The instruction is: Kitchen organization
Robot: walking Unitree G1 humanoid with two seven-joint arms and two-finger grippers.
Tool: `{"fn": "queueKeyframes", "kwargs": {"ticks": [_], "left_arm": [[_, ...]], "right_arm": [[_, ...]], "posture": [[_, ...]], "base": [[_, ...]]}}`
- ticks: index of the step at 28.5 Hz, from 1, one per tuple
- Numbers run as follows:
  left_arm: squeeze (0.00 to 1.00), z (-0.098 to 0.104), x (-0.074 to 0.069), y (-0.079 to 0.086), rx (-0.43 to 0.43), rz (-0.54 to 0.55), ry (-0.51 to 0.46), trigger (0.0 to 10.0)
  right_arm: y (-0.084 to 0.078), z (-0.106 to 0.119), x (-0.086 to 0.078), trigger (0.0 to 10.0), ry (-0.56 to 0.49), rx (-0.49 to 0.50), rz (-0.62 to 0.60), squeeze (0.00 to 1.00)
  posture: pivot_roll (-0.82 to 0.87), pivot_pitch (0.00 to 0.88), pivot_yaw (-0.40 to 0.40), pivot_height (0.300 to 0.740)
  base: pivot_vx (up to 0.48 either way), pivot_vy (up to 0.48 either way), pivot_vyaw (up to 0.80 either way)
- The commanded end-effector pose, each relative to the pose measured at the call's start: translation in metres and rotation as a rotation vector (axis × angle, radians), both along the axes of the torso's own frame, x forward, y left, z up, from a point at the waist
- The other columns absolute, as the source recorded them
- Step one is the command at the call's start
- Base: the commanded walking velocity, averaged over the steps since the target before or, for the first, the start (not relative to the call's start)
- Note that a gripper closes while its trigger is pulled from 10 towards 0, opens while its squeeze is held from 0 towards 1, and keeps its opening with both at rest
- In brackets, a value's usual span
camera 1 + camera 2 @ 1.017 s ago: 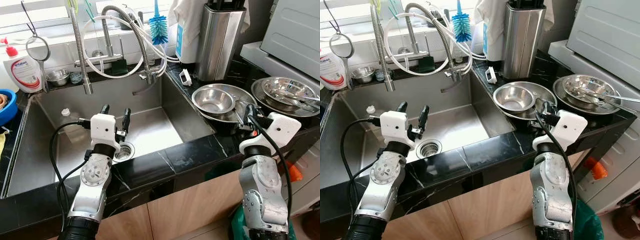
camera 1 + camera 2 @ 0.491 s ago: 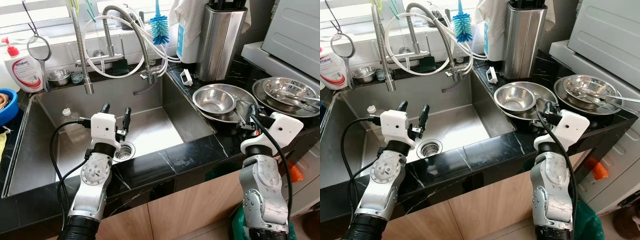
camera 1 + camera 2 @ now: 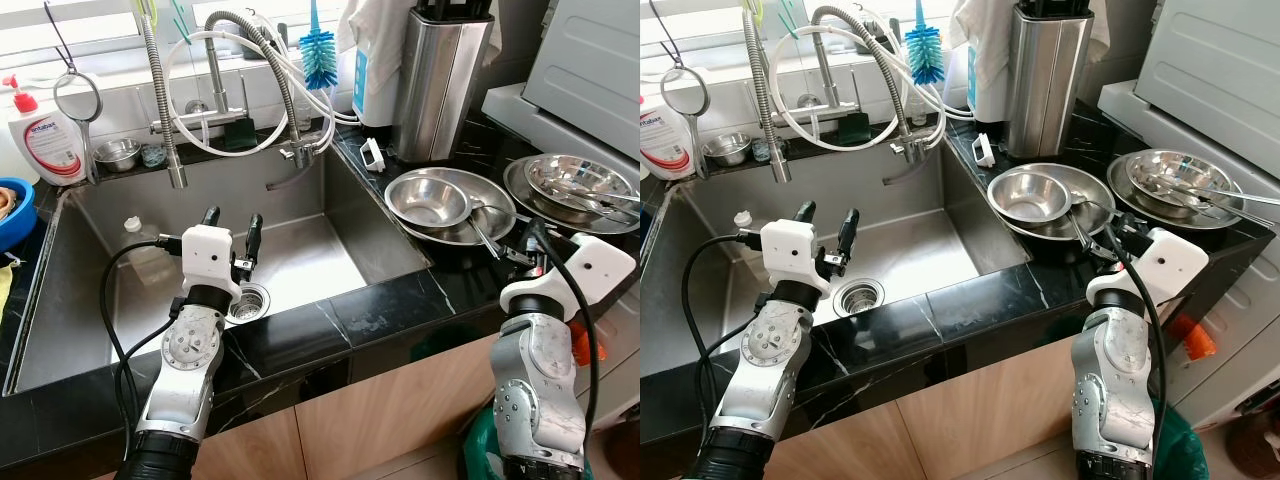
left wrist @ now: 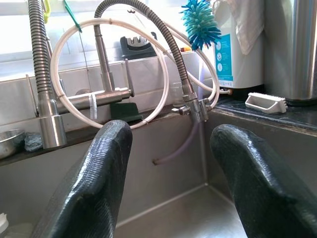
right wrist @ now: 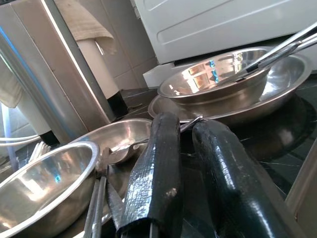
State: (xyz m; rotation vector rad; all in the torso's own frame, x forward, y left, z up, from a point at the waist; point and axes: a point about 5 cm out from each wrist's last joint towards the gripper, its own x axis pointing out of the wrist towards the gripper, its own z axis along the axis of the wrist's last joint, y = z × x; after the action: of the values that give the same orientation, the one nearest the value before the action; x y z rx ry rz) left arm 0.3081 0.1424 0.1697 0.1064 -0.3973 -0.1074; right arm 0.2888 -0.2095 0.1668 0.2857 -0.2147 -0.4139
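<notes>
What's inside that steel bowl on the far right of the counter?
The steel bowl sits on a wider steel plate and holds long metal utensils, their handles sticking out over the rim. Their working ends lie low in the bowl, so what kind they are cannot be told.

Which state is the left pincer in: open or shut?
Open: the left pincer hangs over the sink, a wide gap showing between its fingers.

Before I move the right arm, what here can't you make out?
- Right gripper: whether anything is pinched; the right wrist view's lower edge cuts off the fingers.
- Utensils in the far steel bowl: kind unclear, too small in the eye views.
- Blue bowl: cut by the left eye view's left edge.
</notes>
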Motion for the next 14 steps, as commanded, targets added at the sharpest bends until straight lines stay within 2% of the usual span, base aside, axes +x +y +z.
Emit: {"fn": "queueKeyframes", "kwargs": {"ticks": [1,9,13,14], "left_arm": [[0.00,0.0032,0.0015,-0.0008,0.016,-0.009,-0.014,10.0],[0.00,0.0024,0.0012,-0.0002,0.019,-0.006,-0.010,10.0],[0.00,0.0019,0.0015,-0.0010,0.019,-0.008,-0.008,10.0],[0.00,0.0019,0.0016,-0.0013,0.019,-0.009,-0.009,10.0]], "right_arm": [[-0.0003,0.0079,-0.0009,10.0,-0.028,0.010,-0.005,0.00],[0.0018,0.0043,0.0005,10.0,-0.005,0.020,0.004,0.00],[-0.0015,0.0005,0.0005,10.0,0.003,0.067,-0.014,0.00],[-0.0030,-0.0005,0.0003,10.0,0.003,0.085,-0.022,0.21]], "posture": [[-0.13,0.000,0.063,0.740],[-0.12,0.000,0.062,0.740],[-0.12,0.000,0.062,0.740],[-0.12,0.000,0.062,0.740]], "base": [[0.000,0.000,0.00],[0.000,0.000,0.00],[0.000,0.000,0.00],[0.000,0.000,0.00]]}}
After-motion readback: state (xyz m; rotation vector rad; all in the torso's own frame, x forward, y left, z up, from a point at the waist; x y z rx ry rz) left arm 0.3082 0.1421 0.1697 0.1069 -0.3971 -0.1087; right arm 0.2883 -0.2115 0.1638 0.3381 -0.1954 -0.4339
